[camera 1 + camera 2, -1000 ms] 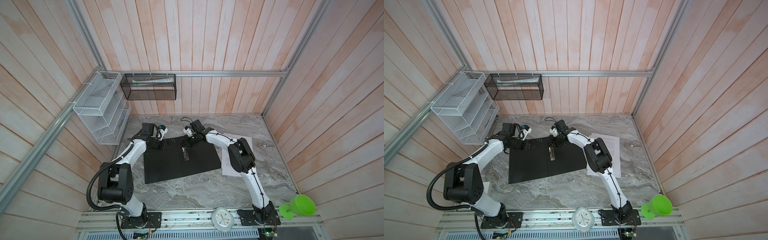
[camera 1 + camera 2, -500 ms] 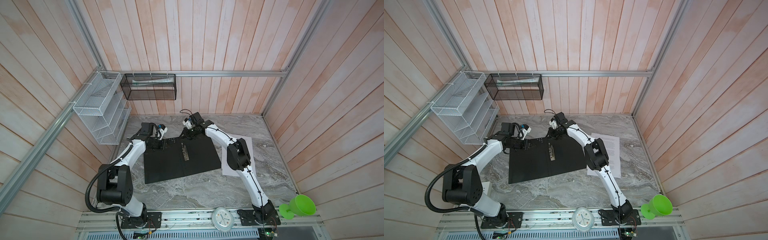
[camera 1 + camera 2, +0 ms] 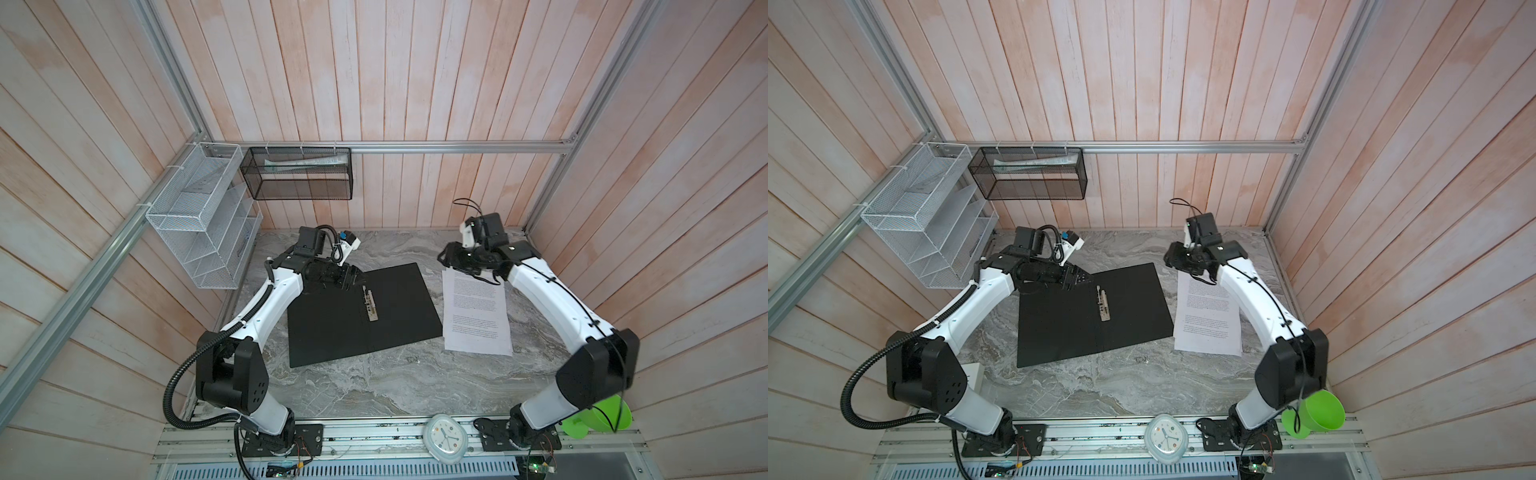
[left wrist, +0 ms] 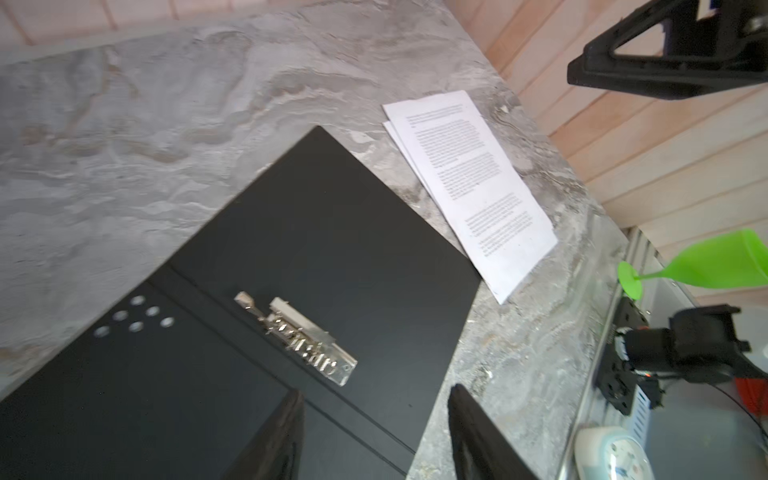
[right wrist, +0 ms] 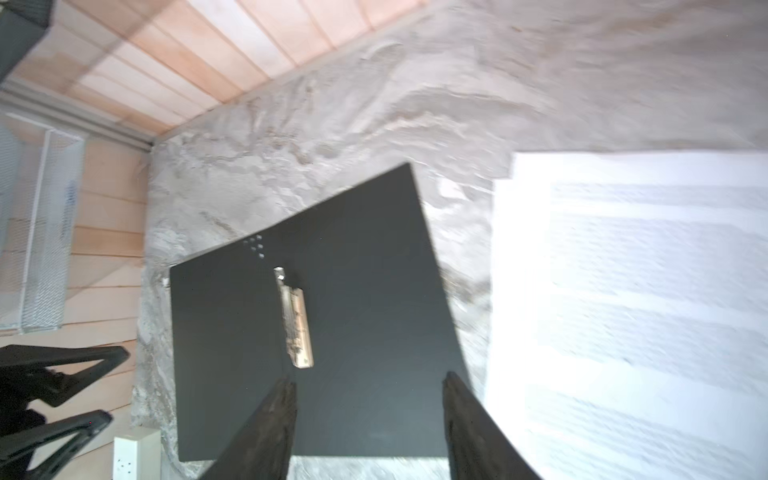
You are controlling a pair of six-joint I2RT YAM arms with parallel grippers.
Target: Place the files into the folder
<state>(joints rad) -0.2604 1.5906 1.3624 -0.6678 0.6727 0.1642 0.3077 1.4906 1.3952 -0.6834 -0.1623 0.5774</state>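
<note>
My right gripper (image 3: 448, 259) had left the far edge of the folder (image 3: 361, 320), where it had sat by the clip (image 3: 370, 306) a second earlier. It had swung right to hang over the far end of the files (image 3: 476, 316), its fingers (image 5: 270, 415) apart with nothing between them. My left gripper (image 3: 352, 276) had risen and moved a little to the right. It was over the middle of the folder's far edge, its fingers (image 4: 282, 424) likewise apart and empty. The folder lay open, black inside up, left of the middle of the worktop (image 3: 395, 386), where it had been. The files lay flat just beside the folder's right edge, near the worktop's right edge. With my right arm swung aside, more of the top sheet showed than before.
</note>
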